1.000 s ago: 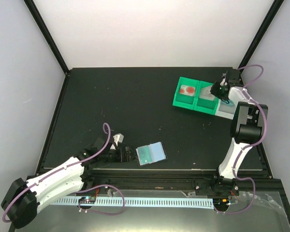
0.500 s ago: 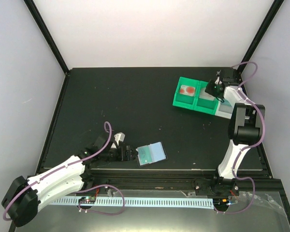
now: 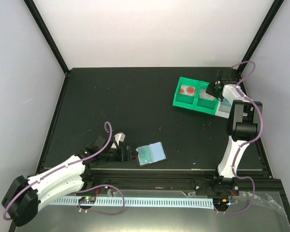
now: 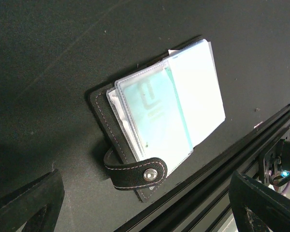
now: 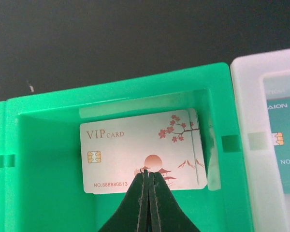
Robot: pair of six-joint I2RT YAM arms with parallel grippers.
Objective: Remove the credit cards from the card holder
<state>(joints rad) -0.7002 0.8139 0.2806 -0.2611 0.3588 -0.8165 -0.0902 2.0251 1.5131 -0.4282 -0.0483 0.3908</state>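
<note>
- Black table (image 3: 111, 106) viewed from above, one arm at each near corner.
- Holder (image 4: 159, 123) lying open close to the table's front edge, strap undone, teal card (image 4: 147, 101) inside a clear sleeve.
- Left claw (image 4: 147, 205) spread wide, gripping nothing, low and just beside the holder.
- Right claw (image 5: 147, 193) pinched fully shut, empty, above the middle green bay of the tray (image 5: 116, 87) at far right.
- VIP card (image 5: 140, 150) flat in that bay; another card (image 5: 285, 140) in the white bay beside it.

High overhead; two close downward wrist views
</note>
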